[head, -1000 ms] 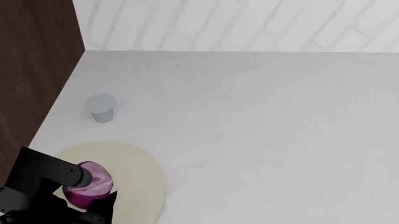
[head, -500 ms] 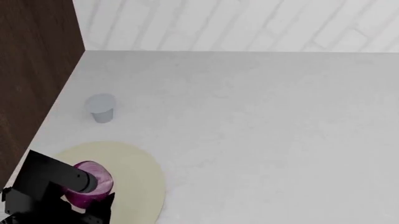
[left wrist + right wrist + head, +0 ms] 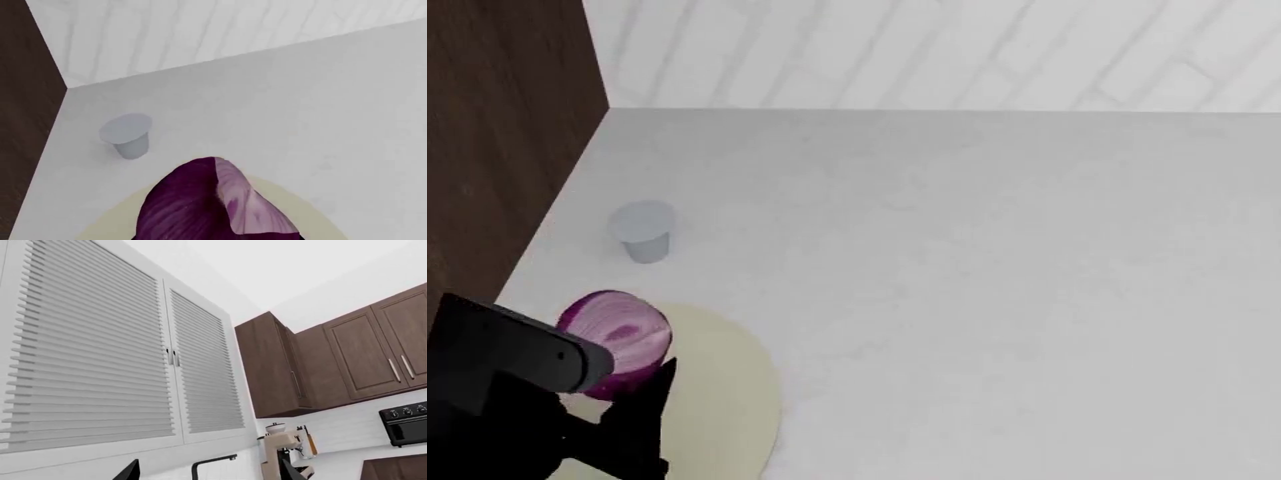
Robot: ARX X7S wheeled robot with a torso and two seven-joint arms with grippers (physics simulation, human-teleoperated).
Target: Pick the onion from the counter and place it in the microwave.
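So the onion [image 3: 617, 342] is down at the near-left corner of the counter [image 3: 988, 260], and it looks like the left gripper [image 3: 607, 385] has it clamped. You can see a dark finger [image 3: 647, 410] pressed up against its right side, with the black arm link crossing just in front of it. In the left wrist view the onion [image 3: 210, 205] fills the near part of the picture with its pale pink patch facing the camera, which fits with it sitting right between the jaws. My guess is it's held up off the surface rather than resting, since it overlaps the far-left rim of the round cream disc [image 3: 727, 390] instead of sitting squarely on it, but I can't actually see a gap, so take that with salt.

Makes sense to grab it from the side like that, an egg-shaped thing would roll out of a loose pinch.

Container-wise: there's a small grey cup [image 3: 642, 231] a bit farther back, near the dark wood panel [image 3: 501, 140] on the left, standing apart from the onion. Can't tell if anything's in it. The cream disc is flat and I see nothing else on it.

The microwave isn't in any view, so the carry is still all ahead. The right gripper [image 3: 207, 472] only shows two dark fingertips [image 3: 128, 472] set well apart, holding nothing, pointed at shutters [image 3: 93, 350] and cabinets [image 3: 333, 360].
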